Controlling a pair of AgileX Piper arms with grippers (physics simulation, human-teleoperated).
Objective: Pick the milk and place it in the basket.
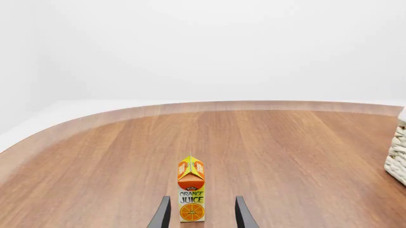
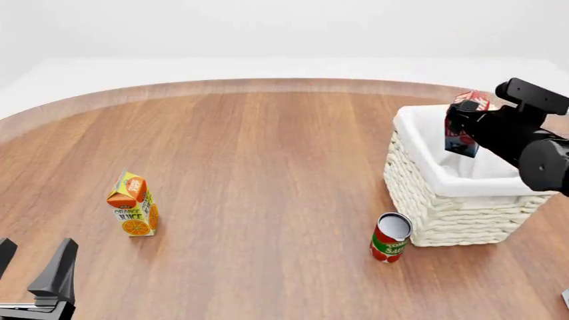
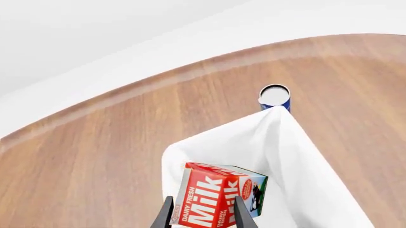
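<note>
The milk is a red carton with white lettering, held tilted in the air over the open top of the basket. My right gripper is shut on it. In the right wrist view the milk sits between the two dark fingers, with the basket's white cloth lining right beneath it. My left gripper stands open and empty at the near left corner of the table. It is far from the milk.
An orange juice carton stands upright on the left, just ahead of my left gripper, and shows there as the carton. A red can stands against the basket's near left corner. The basket's woven wall edges the left wrist view.
</note>
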